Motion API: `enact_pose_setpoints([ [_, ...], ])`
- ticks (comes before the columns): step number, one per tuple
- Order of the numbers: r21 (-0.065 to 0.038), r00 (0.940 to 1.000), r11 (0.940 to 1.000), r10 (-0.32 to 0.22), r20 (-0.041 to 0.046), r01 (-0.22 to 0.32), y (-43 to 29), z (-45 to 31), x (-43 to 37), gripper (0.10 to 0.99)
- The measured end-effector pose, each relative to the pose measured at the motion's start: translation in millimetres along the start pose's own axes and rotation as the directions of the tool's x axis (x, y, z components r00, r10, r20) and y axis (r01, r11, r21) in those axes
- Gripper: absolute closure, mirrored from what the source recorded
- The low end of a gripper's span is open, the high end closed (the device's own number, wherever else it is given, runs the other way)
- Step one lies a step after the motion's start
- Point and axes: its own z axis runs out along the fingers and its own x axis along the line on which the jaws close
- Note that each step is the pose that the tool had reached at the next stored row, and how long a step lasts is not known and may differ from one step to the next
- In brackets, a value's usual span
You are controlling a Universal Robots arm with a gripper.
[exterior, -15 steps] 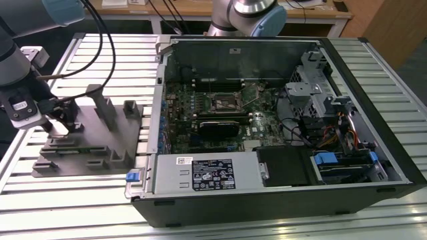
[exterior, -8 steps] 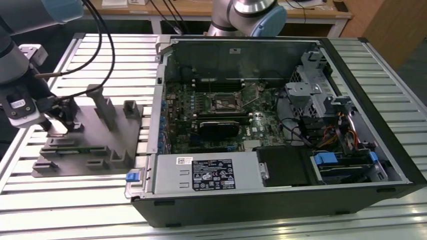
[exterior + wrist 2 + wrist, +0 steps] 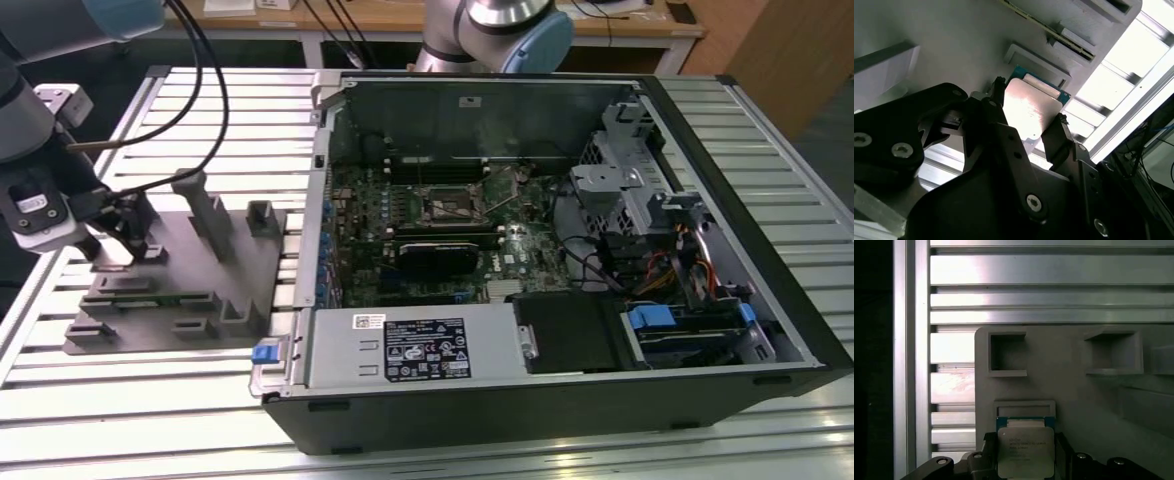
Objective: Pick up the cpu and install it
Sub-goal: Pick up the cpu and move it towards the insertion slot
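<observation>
Pinching the cpu (image 3: 1031,110) by opposite sides near the grey fixture's (image 3: 1069,390) edge, the gripper (image 3: 1029,102) needed a level, straight lift to avoid snagging.

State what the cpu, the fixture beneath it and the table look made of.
The cpu: pale shiny metal lid catching glare, on a teal board edge. The fixture: matte grey, uniform, likely plastic. The table: silvery ribbed slats with sheen, probably aluminium.
</observation>
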Motion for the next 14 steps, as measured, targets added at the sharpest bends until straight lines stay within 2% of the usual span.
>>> enact_pose_setpoints([
  [14, 0.000, 1.0000, 1.0000, 0.000, 0.0001, 0.000, 0.3, -7.5, -0.2, 0.541],
])
